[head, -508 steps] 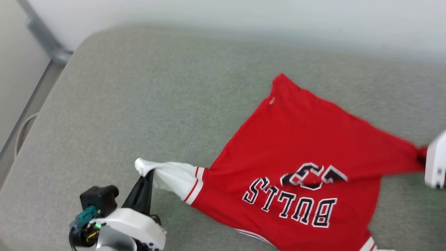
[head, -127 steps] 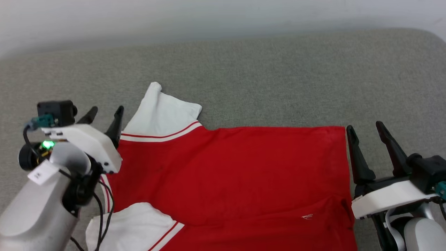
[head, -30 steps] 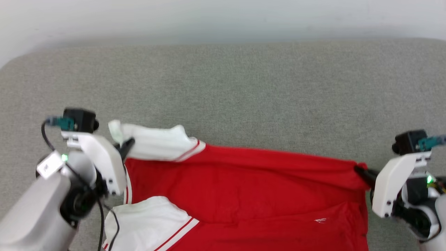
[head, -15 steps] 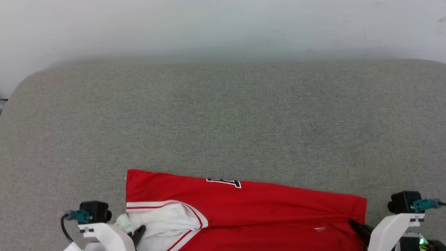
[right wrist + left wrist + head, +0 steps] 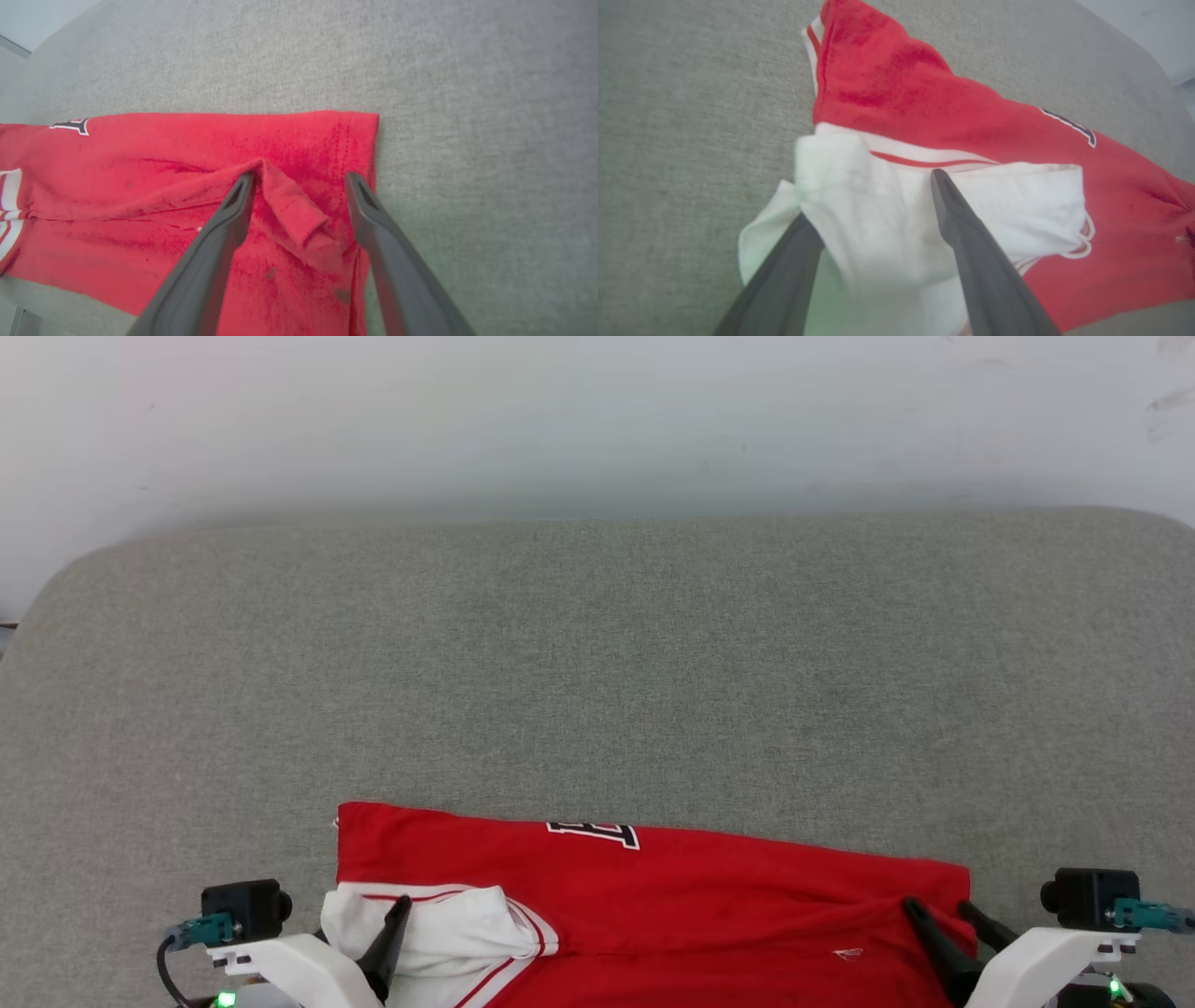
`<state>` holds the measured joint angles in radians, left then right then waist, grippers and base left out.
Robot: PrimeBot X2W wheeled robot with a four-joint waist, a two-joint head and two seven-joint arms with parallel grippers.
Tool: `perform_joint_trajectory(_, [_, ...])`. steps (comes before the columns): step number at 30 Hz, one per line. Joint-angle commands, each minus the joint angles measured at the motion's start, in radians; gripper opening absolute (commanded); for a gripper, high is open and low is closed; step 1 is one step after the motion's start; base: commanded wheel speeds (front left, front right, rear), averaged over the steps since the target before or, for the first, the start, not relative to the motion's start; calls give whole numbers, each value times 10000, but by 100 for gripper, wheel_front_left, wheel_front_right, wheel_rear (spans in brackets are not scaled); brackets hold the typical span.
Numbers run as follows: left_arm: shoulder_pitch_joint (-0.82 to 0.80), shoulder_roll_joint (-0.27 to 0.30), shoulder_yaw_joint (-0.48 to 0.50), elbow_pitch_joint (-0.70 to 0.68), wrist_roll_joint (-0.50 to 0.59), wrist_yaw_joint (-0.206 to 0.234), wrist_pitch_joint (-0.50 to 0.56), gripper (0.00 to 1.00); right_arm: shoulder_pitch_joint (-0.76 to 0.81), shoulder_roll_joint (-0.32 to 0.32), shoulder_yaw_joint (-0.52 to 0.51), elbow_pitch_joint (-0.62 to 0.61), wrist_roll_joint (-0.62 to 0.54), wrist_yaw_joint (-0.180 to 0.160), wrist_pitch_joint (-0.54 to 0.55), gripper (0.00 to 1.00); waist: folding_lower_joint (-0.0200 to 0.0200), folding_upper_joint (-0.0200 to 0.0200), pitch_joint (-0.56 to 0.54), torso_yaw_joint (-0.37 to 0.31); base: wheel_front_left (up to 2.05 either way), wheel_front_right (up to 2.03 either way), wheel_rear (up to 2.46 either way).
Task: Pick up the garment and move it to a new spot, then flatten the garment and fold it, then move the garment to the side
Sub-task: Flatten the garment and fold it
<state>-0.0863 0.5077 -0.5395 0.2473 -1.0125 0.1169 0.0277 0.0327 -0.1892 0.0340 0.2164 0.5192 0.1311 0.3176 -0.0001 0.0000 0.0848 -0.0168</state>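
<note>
The garment (image 5: 728,887) lies folded over along the bottom edge of the head view, on the grey cushion (image 5: 597,663). The left gripper (image 5: 871,196) is spread wide astride its white sleeve (image 5: 878,224). The right gripper (image 5: 300,179) is likewise spread, straddling a raised crease (image 5: 289,210) near the hem corner, clamping nothing.

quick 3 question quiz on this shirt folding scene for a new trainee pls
1. True or false: the right claw is shut on the garment.
2. What lies between the fingers of the left claw? A) red hem B) white sleeve C) black lettering
3. Fill in: the garment lies on a ____ padded surface.
Key: 1 false, it is open; 2 B; 3 grey.
</note>
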Motion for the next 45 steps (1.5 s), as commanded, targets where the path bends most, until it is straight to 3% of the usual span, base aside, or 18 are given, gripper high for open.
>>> perform_joint_trajectory(1, [-136,27,103,-72,167,73,-289,100,82,-22,-45,-176,-22,-9,-182,100,1,0,-71,4,0,0,0])
perform_joint_trajectory(7, [-287,-55,422,-705,948,441,-1861,100,222,-289,-534,-802,-169,-9,-172,100,1,0,-316,18,0,0,0])
perform_joint_trajectory(16, [-312,-254,1046,-2235,2514,1140,-2887,100,461,-918,-1780,-1090,-228,-9,1443,100,1,0,-284,261,0,0,0])
perform_joint_trajectory(21, [-64,-377,1484,-3353,3945,1557,-2940,100,281,-785,-1274,-892,-84,-9,2354,100,1,0,127,694,0,0,0])
perform_joint_trajectory(30, [48,-784,1857,-3668,4600,1403,-2928,100,355,-353,-355,129,315,0,3410,100,1,0,657,1048,0,0,0])
perform_joint_trajectory(31, [70,-848,1882,-3632,4614,1385,-2928,100,401,-291,-276,234,349,9,3522,85,1,0,680,1062,0,0,0])
perform_joint_trajectory(32, [72,-906,1908,-3622,4643,1355,-2929,100,407,-261,-219,326,375,9,3604,41,1,0,705,1073,0,0,0])
perform_joint_trajectory(33, [63,-944,1954,-3606,4679,1308,-2929,100,392,-232,-169,417,426,9,3687,27,1,0,724,1077,0,0,0])
perform_joint_trajectory(34, [61,-975,1995,-3576,4718,1287,-2929,100,362,-206,-137,468,468,9,3713,0,1,0,728,1078,0,0,0])
perform_joint_trajectory(45, [465,-892,2114,-3195,4880,1187,-2923,100,-131,-730,-666,-160,447,-9,3307,0,1,0,34,781,0,0,0])
